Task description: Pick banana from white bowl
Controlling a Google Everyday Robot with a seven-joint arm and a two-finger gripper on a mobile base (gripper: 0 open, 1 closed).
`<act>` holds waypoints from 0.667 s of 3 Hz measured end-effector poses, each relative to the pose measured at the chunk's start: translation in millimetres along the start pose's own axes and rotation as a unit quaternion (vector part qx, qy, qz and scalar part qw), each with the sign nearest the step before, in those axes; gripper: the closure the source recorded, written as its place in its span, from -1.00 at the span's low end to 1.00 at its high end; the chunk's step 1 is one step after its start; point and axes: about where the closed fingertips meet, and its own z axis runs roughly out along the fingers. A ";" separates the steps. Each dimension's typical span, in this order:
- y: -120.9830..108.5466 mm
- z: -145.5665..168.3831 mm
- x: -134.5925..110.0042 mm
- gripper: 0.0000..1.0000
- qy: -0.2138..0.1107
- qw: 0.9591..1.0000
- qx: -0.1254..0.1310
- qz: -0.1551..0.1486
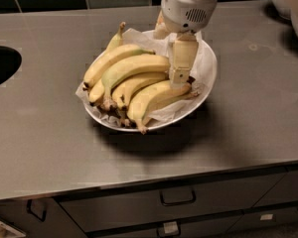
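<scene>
The gripper [180, 80], in the upper middle of the frame, is cut off by the top edge. It hides the right end of the banana [134, 66] and the far rim of the white bowl [211, 76]. Another bowl [294, 9] at upper right is cut off too.
</scene>
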 end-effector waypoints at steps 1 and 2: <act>0.5 2.8 -10.2 -0.62 -0.001 1.000 -0.007 -0.009; -0.8 8.6 -19.0 -0.52 -0.002 1.000 -0.014 -0.019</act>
